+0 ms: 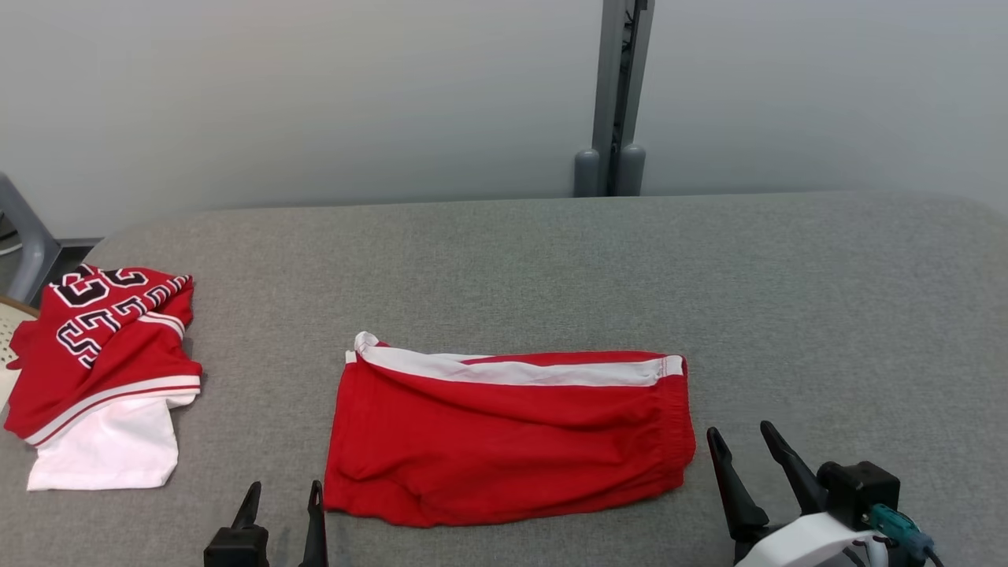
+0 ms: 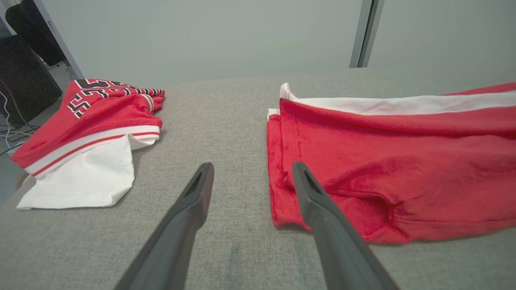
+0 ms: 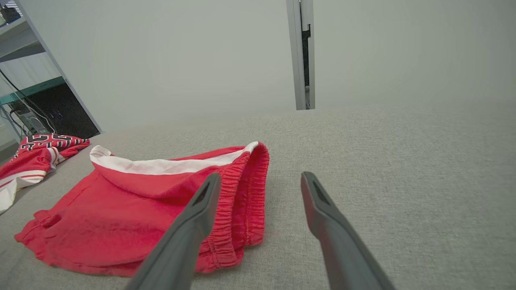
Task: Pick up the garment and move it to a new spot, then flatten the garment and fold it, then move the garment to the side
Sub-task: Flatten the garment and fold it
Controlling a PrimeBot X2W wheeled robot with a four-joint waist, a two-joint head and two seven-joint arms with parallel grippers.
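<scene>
A pair of red shorts [image 1: 504, 433] with a white side stripe lies folded flat on the grey cloth surface [image 1: 551, 260], waistband to the right. The shorts [image 2: 383, 169] also fill the right of the left wrist view, and the elastic waistband [image 3: 246, 193] shows in the right wrist view. My left gripper [image 1: 283, 492] stands open just off the shorts' lower left corner, holding nothing. My right gripper [image 1: 740, 441] stands open just right of the waistband, fingers empty. In the wrist views both pairs of fingers [image 2: 250, 169] [image 3: 258, 179] are spread apart above the surface.
A second red and white garment [image 1: 102, 370] with black numbers lies crumpled at the surface's left edge. A grey post [image 1: 618, 94] stands against the wall behind. Bare grey surface stretches to the right and behind the shorts.
</scene>
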